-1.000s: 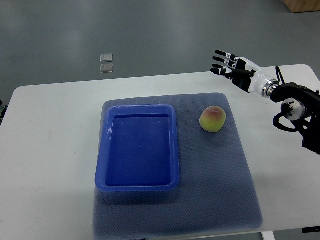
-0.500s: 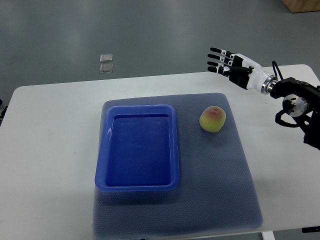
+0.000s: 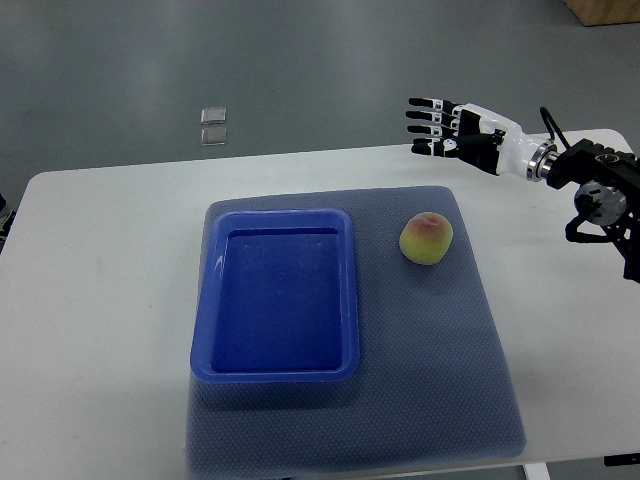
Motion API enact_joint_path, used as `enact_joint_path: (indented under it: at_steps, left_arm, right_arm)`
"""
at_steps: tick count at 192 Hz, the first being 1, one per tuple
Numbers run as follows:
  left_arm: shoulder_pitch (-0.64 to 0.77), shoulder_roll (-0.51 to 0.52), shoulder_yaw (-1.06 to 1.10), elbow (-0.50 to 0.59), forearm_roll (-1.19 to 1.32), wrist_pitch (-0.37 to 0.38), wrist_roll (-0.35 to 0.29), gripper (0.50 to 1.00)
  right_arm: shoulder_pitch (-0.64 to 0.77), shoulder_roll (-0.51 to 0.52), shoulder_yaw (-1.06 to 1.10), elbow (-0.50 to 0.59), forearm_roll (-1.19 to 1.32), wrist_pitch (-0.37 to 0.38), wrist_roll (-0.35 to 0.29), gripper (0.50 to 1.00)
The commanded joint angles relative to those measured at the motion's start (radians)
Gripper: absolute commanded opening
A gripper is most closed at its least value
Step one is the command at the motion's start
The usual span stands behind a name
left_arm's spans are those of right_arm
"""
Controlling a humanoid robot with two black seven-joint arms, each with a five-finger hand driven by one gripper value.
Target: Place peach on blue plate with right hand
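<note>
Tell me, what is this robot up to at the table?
The robot means to put the peach into the blue plate, really a shallow blue tray, using its right hand. That hand is in the air above the table's far edge, fingers spread and holding nothing, not yet over the fruit. The peach lies on the grey mat just right of the tray, which holds nothing. The left arm is out of sight.

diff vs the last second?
The right hand drifted left and toward the table's far edge, fingers spread, holding nothing. The peach stayed on the mat beside the blue plate, untouched.
</note>
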Motion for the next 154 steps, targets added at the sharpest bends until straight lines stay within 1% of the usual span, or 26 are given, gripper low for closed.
enact_joint_path:
  at_steps: [1,29,57,58,68,98,112,154]
  left_arm:
    - [0.0,0.0,0.001,0.0,0.0,0.0,0.0,1.0]
    - [0.0,0.0,0.001,0.0,0.0,0.0,0.0,1.0]
    - [0.0,0.0,0.001,0.0,0.0,0.0,0.0,1.0]
    - [0.0,0.0,0.001,0.0,0.0,0.0,0.0,1.0]
    - [0.0,0.0,0.001,0.0,0.0,0.0,0.0,1.0]
    - [0.0,0.0,0.001,0.0,0.0,0.0,0.0,1.0]
    - [0.0,0.0,0.001,0.0,0.0,0.0,0.0,1.0]
    - [0.0,0.0,0.001,0.0,0.0,0.0,0.0,1.0]
  right_arm:
    - [0.004,-0.024,0.0,0.024,-0.065,0.0,0.002,0.928]
    - [0.001,-0.081,-0.001,0.133,-0.176,0.0,0.014,0.928]
    - [0.004,-0.099,-0.004,0.158,-0.253,0.0,0.026,0.928]
    - [0.004,-0.112,-0.006,0.167,-0.289,0.0,0.036,0.928]
    - [0.006,-0.13,-0.006,0.187,-0.329,0.0,0.045,0.928]
    - [0.01,-0.208,-0.047,0.316,-0.472,0.0,0.074,0.928]
    - [0.013,-0.233,-0.063,0.354,-0.512,0.0,0.089,0.928]
    - [0.029,-0.277,-0.118,0.428,-0.654,-0.049,0.129,0.928]
